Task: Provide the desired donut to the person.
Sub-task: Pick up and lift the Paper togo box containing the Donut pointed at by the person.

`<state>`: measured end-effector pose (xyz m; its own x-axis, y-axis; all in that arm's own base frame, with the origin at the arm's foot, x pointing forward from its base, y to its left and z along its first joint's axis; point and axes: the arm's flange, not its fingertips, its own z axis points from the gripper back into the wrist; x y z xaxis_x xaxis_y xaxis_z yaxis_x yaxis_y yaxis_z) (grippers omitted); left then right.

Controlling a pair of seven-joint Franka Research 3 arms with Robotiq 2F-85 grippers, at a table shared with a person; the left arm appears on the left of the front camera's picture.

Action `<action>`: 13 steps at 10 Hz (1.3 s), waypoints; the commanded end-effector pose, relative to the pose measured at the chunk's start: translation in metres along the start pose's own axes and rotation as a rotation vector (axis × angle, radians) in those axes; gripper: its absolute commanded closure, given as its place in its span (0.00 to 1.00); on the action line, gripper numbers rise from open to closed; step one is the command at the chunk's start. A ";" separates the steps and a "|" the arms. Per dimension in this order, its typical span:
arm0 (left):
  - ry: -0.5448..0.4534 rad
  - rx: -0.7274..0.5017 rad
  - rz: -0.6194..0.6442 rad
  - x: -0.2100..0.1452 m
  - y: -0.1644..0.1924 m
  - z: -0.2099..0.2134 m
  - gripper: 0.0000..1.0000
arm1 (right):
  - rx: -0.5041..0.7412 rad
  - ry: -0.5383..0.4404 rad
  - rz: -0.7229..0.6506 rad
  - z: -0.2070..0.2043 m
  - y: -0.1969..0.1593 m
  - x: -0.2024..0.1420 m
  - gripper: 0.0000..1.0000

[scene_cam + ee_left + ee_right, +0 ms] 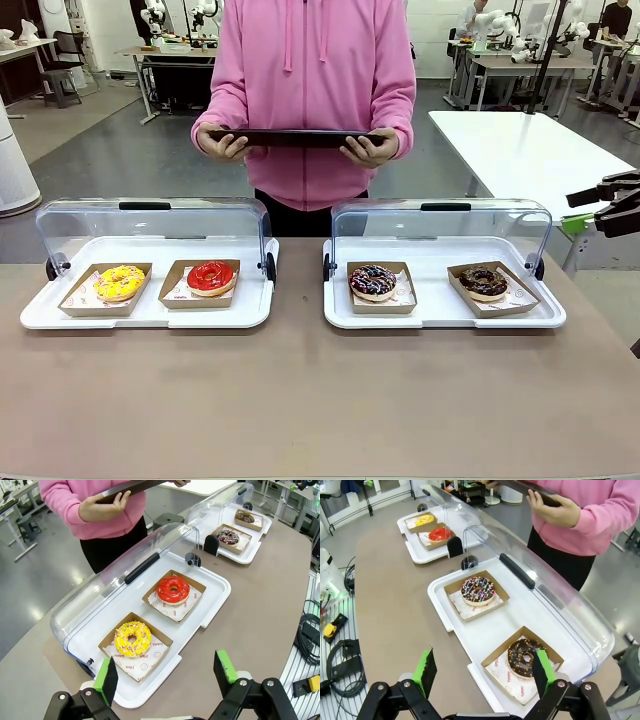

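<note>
Left gripper (165, 674) spread wide, empty, near yellow donut (132, 638) | right gripper (484, 674) spread too, empty, near chocolate donut (525, 657) | red donut (210, 277) beside yellow in left tray (150, 316) | sprinkled donut (373, 282) beside chocolate in right tray (430, 318) | lids (150, 225) up | person (305, 60) across the table (300, 400) holds dark board (295, 137) two-handed

I'm driving this rig in a robotics lab hall rather than a shop: a wide grey floor (110, 150) runs back to rows of work tables (510, 62), and a plain white table (520, 150) stands just beyond mine. Black cables (342, 662) lie coiled on a slatted metal rack (330, 705) beside my brown tabletop (300, 400). The two lidded trays (150, 322) of donuts (210, 277) on it look like a staged counter
</note>
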<state>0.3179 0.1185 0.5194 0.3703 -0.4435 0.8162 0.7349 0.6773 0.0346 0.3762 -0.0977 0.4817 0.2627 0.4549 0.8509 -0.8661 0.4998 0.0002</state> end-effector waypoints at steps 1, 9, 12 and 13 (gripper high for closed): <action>-0.016 -0.001 -0.001 0.001 -0.001 0.001 0.00 | 0.003 -0.020 -0.008 -0.002 -0.001 0.002 0.00; -0.016 -0.001 -0.001 0.001 -0.001 0.001 0.00 | 0.003 -0.020 -0.008 -0.002 -0.001 0.002 0.00; -0.016 -0.001 -0.001 0.001 -0.001 0.001 0.00 | 0.003 -0.020 -0.008 -0.002 -0.001 0.002 0.00; -0.016 -0.001 -0.001 0.001 -0.001 0.001 0.00 | 0.003 -0.020 -0.008 -0.002 -0.001 0.002 0.00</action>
<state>0.3179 0.1182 0.5196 0.3700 -0.4442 0.8160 0.7353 0.6769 0.0351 0.3763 -0.0964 0.4818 0.2617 0.4566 0.8503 -0.8679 0.4967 0.0004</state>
